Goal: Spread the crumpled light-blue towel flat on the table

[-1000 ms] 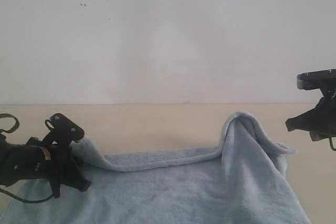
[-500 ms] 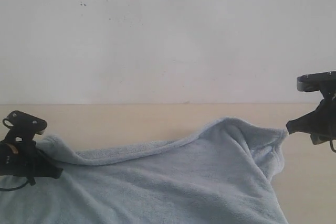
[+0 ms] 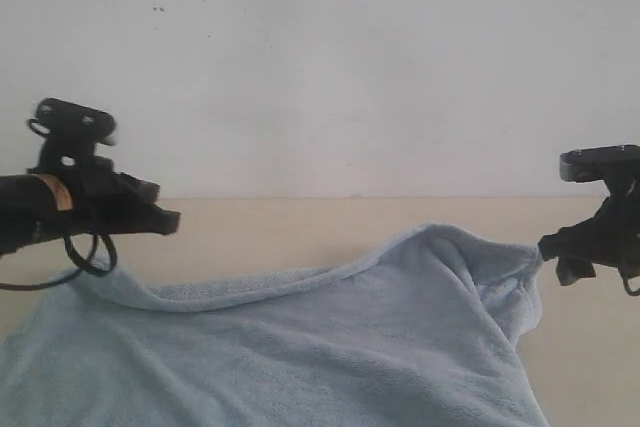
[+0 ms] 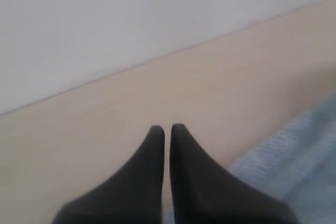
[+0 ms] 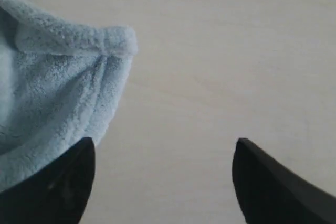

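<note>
Left tool [image 3: 168, 219] has lifted clear of towel [image 3: 300, 347] — clenched, empty. Right tool [image 3: 550, 245] released beside the humped corner. Far edge rumpled on surface [image 3: 300, 232] — not flat.

Left arm [image 3: 30, 217]: matte black housing, with a tan band [image 3: 52, 191] round the wrist. A thin black cable [image 3: 84, 259] was looped under it. A black bracket [image 3: 72, 119] sat on top with a couple of pale screw heads. The left claw [image 4: 167, 128] was black, its fingers [image 4: 149, 171] tapering to rounded tips. The right claw [image 5: 164, 142] was the same matte black, with a flat black plate [image 3: 600, 159] above it. The right fingers [image 5: 58, 187] were dark, blunt wedges.
</note>
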Available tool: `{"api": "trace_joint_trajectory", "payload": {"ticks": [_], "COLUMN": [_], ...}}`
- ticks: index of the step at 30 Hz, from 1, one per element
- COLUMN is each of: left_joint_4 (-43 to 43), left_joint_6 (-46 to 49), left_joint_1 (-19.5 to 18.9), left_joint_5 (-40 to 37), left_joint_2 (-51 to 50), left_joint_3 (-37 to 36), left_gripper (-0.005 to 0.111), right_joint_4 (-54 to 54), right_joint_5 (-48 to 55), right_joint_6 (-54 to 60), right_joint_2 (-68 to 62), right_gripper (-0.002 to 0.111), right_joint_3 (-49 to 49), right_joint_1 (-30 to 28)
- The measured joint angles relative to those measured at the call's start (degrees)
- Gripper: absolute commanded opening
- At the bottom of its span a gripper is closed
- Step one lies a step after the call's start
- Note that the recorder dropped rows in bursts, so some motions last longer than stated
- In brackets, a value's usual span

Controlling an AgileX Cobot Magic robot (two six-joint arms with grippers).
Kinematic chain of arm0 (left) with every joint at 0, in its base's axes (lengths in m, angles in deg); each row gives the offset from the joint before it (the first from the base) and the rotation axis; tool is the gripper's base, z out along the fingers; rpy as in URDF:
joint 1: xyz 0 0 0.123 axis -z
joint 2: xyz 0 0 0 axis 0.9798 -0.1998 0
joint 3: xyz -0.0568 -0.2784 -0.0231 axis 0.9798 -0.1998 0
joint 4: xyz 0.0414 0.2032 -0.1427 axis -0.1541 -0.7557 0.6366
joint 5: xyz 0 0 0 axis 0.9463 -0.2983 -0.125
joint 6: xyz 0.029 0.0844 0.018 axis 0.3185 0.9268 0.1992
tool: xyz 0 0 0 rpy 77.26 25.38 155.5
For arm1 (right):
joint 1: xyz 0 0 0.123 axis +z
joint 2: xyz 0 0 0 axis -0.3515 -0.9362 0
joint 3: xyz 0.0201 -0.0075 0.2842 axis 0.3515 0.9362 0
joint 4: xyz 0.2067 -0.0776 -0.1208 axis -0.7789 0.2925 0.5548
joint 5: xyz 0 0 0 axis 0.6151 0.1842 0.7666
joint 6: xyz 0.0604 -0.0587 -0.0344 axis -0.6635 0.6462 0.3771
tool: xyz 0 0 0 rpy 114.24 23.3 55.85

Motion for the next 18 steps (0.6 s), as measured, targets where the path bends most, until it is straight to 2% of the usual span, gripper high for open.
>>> {"api": "trace_joint_trajectory", "payload": {"ticks": [6, 9, 13, 18], "left_joint_4": [-22.8, -34.0, -37.9, -37.9], "left_joint_6": [-15.8, -19.0, -20.5, -23.2], "left_joint_1": [8.0, 11.2, 12.9, 12.9], "left_joint_5": [5.9, 8.1, 9.6, 13.5], "left_joint_2": [-3.9, -6.0, -8.1, -9.9], "left_joint_3": [0.0, 0.0, 0.0, 0.0], "left_gripper": [0.004, 0.004, 0.004, 0.004], "right_joint_4": [-5.5, -6.2, -6.2, -6.1], "right_joint_5": [-2.6, -4.9, -10.2, -18.7], "right_joint_6": [2.0, 1.5, 1.3, 4.0], "right_joint_2": [-2.9, -5.1, -6.2, -6.4], "right_gripper": [0.041, 0.047, 0.064, 0.060], "right_joint_3": [0.0, 0.0, 0.0, 0.0], "right_joint_1": [3.6, 4.3, 4.2, 4.2]}}
